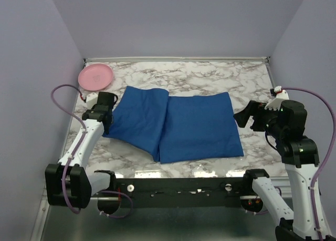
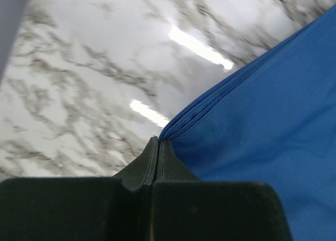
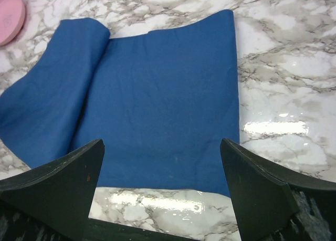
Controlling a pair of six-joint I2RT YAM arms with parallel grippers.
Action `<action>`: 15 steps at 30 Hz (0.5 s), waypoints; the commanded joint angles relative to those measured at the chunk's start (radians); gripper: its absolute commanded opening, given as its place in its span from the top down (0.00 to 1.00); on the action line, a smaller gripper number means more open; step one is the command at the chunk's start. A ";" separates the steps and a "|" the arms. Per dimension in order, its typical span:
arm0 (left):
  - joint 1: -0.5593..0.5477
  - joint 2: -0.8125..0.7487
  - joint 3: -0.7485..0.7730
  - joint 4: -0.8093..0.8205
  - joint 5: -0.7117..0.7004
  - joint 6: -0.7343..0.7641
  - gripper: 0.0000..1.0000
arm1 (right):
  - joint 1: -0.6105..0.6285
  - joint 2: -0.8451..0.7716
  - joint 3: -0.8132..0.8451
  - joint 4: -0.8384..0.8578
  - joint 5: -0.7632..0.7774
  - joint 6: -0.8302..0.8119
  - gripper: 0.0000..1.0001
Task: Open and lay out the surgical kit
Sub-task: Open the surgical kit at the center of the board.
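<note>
The surgical kit shows as a royal-blue cloth wrap (image 1: 194, 125) lying on the marble table, with one flap folded over on its left side. My left gripper (image 1: 107, 117) is at the wrap's left edge. In the left wrist view its jaws are pressed together (image 2: 158, 141) and the layered edges of the cloth (image 2: 262, 120) run right into the fingertips. My right gripper (image 1: 241, 117) hovers just off the wrap's right edge, open wide, with nothing between its fingers (image 3: 163, 162); the cloth (image 3: 157, 94) lies spread ahead of it. Whatever the wrap holds is hidden.
A pink round disc (image 1: 95, 76) lies at the back left corner of the table, also seen as a pink disc (image 3: 8, 18) from the right wrist. Purple walls close in the left, back and right sides. Bare marble table (image 1: 210, 75) lies behind the wrap.
</note>
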 commanded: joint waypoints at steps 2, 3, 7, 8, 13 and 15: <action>0.240 -0.118 0.007 -0.083 -0.088 0.022 1.00 | 0.013 0.053 -0.036 0.036 -0.117 -0.040 0.00; 0.265 -0.125 0.011 -0.088 -0.101 0.026 1.00 | 0.015 0.073 -0.041 0.030 -0.128 -0.046 0.00; 0.372 -0.188 0.014 -0.053 -0.185 0.062 1.00 | 0.029 0.115 -0.059 0.019 -0.175 -0.063 0.00; 0.397 -0.196 0.010 -0.048 -0.204 0.066 0.99 | 0.033 0.123 -0.064 0.019 -0.183 -0.063 0.00; 0.417 -0.199 0.007 -0.036 -0.262 0.049 0.67 | 0.072 0.167 -0.096 0.010 -0.217 -0.080 0.00; 0.415 -0.210 0.013 -0.037 -0.277 0.058 0.65 | 0.102 0.187 -0.107 0.010 -0.214 -0.086 0.00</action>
